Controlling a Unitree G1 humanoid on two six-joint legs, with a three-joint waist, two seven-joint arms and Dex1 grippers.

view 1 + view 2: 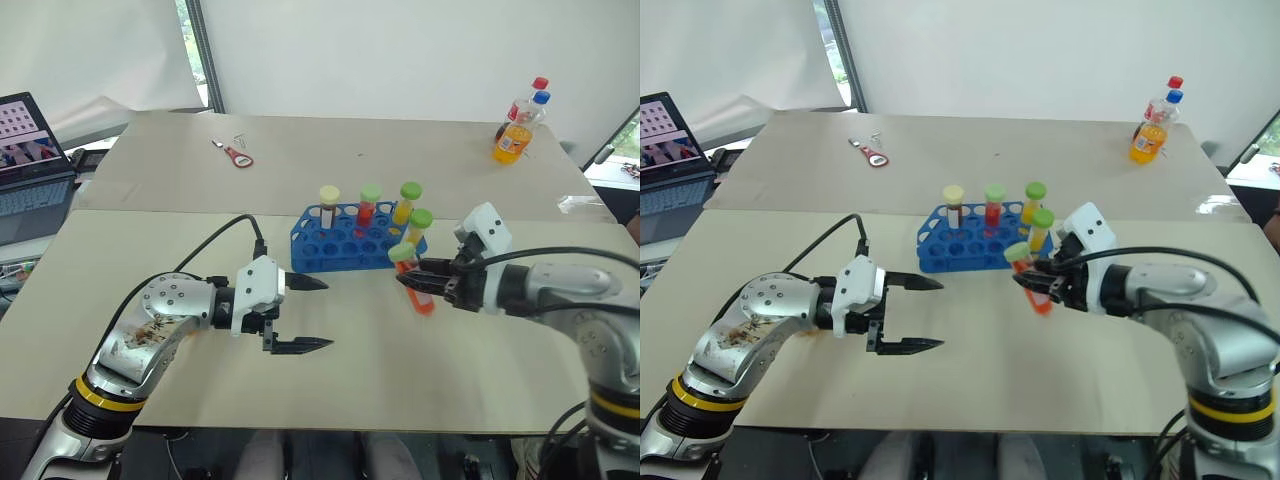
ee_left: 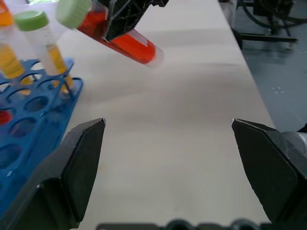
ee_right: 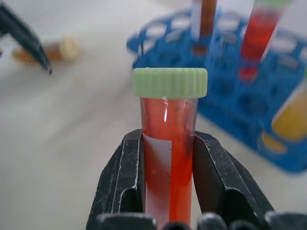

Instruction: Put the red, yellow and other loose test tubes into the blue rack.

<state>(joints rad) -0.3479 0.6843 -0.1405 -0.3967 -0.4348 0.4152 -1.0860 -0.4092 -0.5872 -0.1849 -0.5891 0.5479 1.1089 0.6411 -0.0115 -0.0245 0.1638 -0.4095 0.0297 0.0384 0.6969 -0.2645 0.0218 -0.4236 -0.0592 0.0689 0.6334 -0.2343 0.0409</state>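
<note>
The blue rack [image 1: 330,250] stands mid-table with a brown tube [image 1: 328,205], a red tube [image 1: 368,207] and two yellow tubes [image 1: 407,203] upright in it. My right gripper [image 1: 412,280] is shut on a red test tube [image 1: 422,296] with a green cap, held tilted above the table in front of the rack's right end; the fingers [image 3: 120,182] clamp the tube [image 3: 168,110] below its cap. My left gripper [image 1: 325,313] hangs open and empty in front of the rack's left end. A brown loose tube [image 3: 48,50] with a cream cap lies on the table near the left gripper.
At the far back right stand two bottles [image 1: 515,130], one with orange drink. A red-handled tool [image 1: 238,155] lies on the far table. A laptop [image 1: 30,160] sits at the left edge. Bare tabletop [image 1: 400,370] lies in front of the rack.
</note>
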